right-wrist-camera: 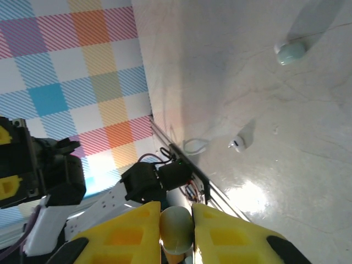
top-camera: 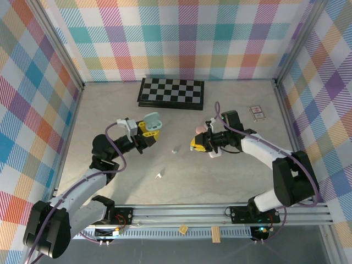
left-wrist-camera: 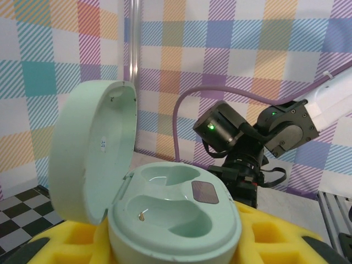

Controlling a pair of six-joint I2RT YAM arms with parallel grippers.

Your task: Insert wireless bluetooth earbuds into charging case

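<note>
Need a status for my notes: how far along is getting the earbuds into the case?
Done: the mint-green charging case sits open in the left gripper, both wells empty. In hand: the right gripper is shut on a small pale piece, apparently an earbud. Left: seating it, plus two loose earbuds lying on the table.

Charging case: mint green, pebble-shaped, held upright off the table between the yellow pads of the left tool, lid hinged open and standing at its left, both moulded wells empty, a small dark square patch between them. Mint earbud and white earbud: tiny, lying loose on the table, well apart from each other and from the case. Third earbud: pale greenish, only a rounded end showing, pinched between the yellow pads of the right tool
</note>
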